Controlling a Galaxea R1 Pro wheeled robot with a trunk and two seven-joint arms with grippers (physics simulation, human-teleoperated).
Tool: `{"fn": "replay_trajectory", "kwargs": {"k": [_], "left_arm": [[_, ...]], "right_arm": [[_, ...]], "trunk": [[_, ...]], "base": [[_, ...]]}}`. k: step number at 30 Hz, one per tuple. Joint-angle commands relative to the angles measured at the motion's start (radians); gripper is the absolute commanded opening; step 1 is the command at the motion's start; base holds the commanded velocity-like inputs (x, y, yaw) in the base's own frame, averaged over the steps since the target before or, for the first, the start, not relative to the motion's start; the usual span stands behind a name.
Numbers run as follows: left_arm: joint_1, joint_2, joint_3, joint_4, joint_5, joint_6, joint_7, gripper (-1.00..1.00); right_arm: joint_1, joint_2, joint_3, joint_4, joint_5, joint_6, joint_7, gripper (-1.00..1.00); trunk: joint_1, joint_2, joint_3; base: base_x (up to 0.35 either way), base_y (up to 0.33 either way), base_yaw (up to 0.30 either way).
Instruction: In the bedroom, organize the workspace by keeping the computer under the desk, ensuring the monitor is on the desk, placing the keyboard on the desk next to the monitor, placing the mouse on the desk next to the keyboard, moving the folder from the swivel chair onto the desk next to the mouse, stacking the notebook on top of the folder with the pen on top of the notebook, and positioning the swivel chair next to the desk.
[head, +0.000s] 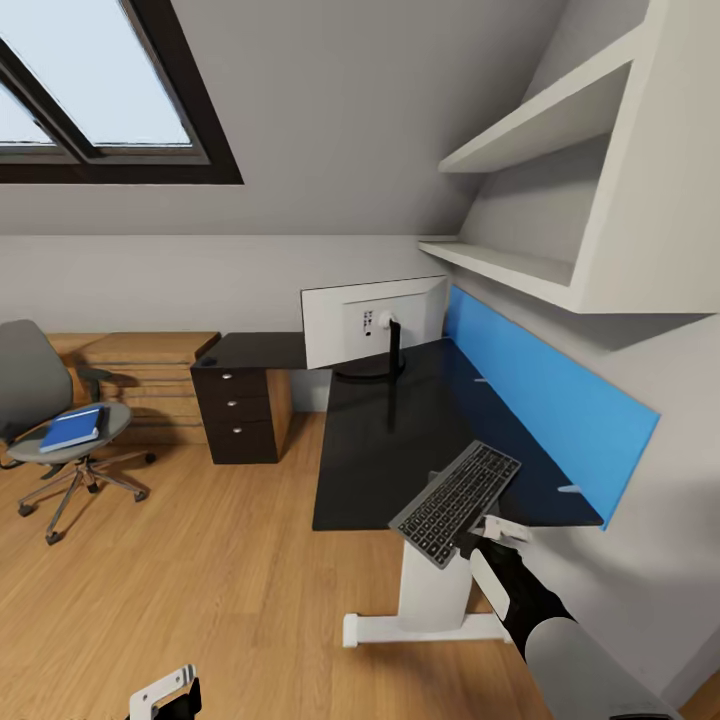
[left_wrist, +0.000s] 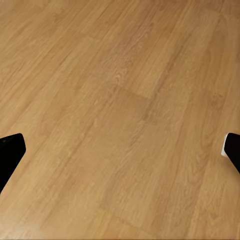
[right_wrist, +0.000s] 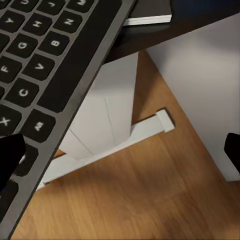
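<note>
Keyboard (head: 456, 502), slim with dark grey keys in a silver-grey frame, lies tilted over the near end of the long black matte table (head: 400, 430), one end low by the right gripper (head: 490, 535). Its jaws are wide open, not closed on that end. Sticking out over the table edge, the keyboard could pivot or slip. The left gripper (left_wrist: 120, 150) has jaws apart over the wood plank floor (left_wrist: 120, 75). The white-backed monitor (head: 375, 320) stands at the far end, well apart
</note>
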Motion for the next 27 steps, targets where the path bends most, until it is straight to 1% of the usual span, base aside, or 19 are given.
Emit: {"fn": "replay_trajectory", "kwargs": {"k": [1,7,18,27], "left_arm": [[0.0,0.001,-0.002,0.0,0.011,-0.005,0.003,1.0],[0.0,0.001,-0.002,0.0,0.011,-0.005,0.003,1.0],[0.0,0.001,-0.003,0.0,0.009,-0.003,0.003,1.0],[0.0,0.0,-0.003,0.0,0.009,-0.004,0.003,1.0]], "right_arm": [[0.0,0.0,0.002,-0.002,-0.005,0.005,-0.006,1.0],[0.0,0.0,0.002,-0.003,-0.005,0.004,-0.006,1.0],[0.0,0.0,0.002,-0.003,-0.005,0.004,-0.005,1.0],[0.0,0.0,0.002,-0.003,-0.005,0.004,-0.005,1.0]], "trunk": [[0.0,-0.001,-0.001],[0.0,-0.001,-0.001],[0.0,-0.001,-0.001],[0.0,-0.001,-0.001]], "base": [[0.025,0.021,0.011],[0.006,0.005,0.145],[0.001,0.001,0.23],[0.0,0.0,0.05]]}}
